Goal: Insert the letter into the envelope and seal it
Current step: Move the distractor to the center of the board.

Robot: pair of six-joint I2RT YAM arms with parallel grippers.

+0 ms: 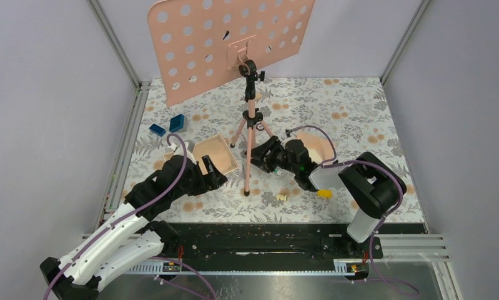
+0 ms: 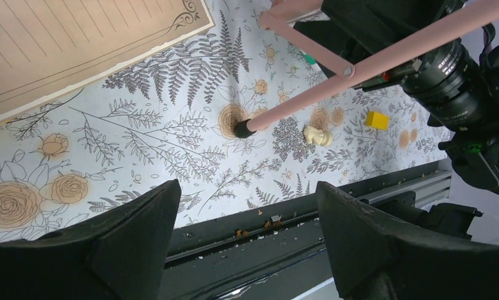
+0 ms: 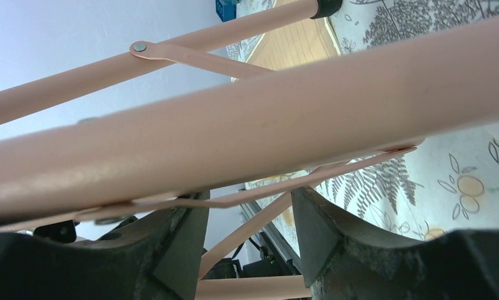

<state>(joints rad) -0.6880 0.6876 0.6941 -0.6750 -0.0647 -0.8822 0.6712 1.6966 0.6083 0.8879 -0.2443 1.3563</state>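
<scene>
The letter (image 1: 217, 154), a tan sheet with a pale border, lies flat left of the tripod. It also shows at the top left of the left wrist view (image 2: 78, 44) and far off in the right wrist view (image 3: 296, 47). The peach envelope (image 1: 315, 144) lies right of the tripod, partly hidden by my right arm. My left gripper (image 1: 213, 173) is open and empty at the letter's near edge, jaws wide apart over the table top. My right gripper (image 1: 260, 156) is open and empty, right up against the pink tripod legs (image 3: 250, 231).
The pink perforated stand plate (image 1: 228, 44) on its tripod (image 1: 251, 134) stands mid-table; one tripod foot (image 2: 242, 129) is near my left gripper. Two blue blocks (image 1: 177, 122) lie back left. A yellow block (image 1: 324, 193) and a cream piece (image 1: 282, 197) lie near the front.
</scene>
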